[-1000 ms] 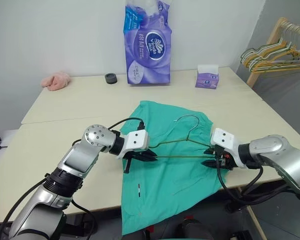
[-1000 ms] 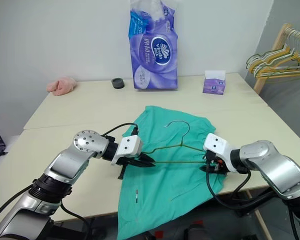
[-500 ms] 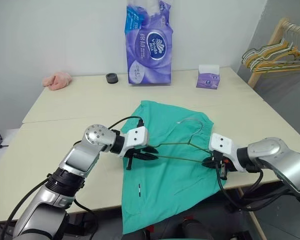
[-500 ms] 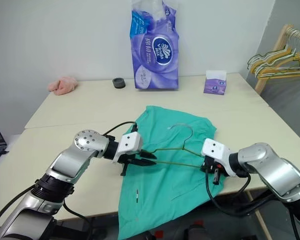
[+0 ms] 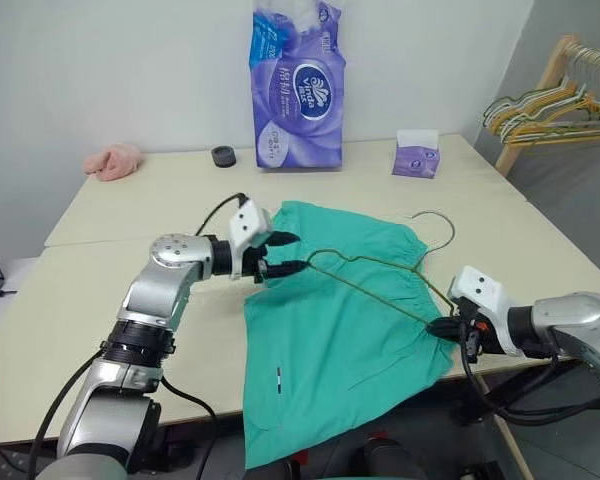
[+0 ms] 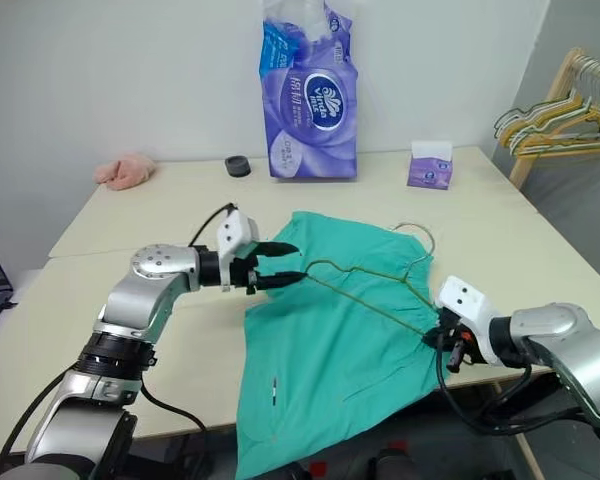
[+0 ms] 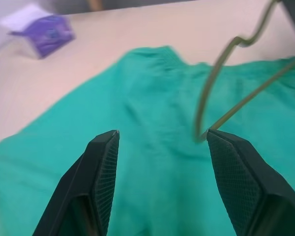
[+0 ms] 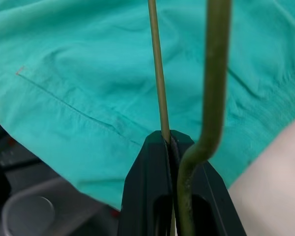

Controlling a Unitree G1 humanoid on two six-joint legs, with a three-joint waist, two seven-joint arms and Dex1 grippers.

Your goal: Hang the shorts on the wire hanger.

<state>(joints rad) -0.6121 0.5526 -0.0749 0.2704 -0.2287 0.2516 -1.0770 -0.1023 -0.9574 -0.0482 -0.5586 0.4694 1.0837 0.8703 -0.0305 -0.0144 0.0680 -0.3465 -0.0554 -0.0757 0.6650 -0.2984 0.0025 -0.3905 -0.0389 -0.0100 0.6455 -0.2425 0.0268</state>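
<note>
Teal shorts (image 5: 345, 330) lie flat on the counter (image 5: 130, 290), one leg hanging over its near edge. Wire hanger (image 5: 380, 275) is raised over them, long axis slanting from the spread left fingers (image 5: 283, 253) to the right fingers (image 5: 448, 326) pinching its end, hook toward the far right. Step in hand: threading the hanger. Next, the left fingers likely need to grasp the waistband.

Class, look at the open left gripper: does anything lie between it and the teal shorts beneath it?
Nothing visible blocks it. The left gripper hangs open directly over the shorts; the only thing nearby is the wire hanger, its corner by one finger, its other end clamped in the right gripper.
</note>
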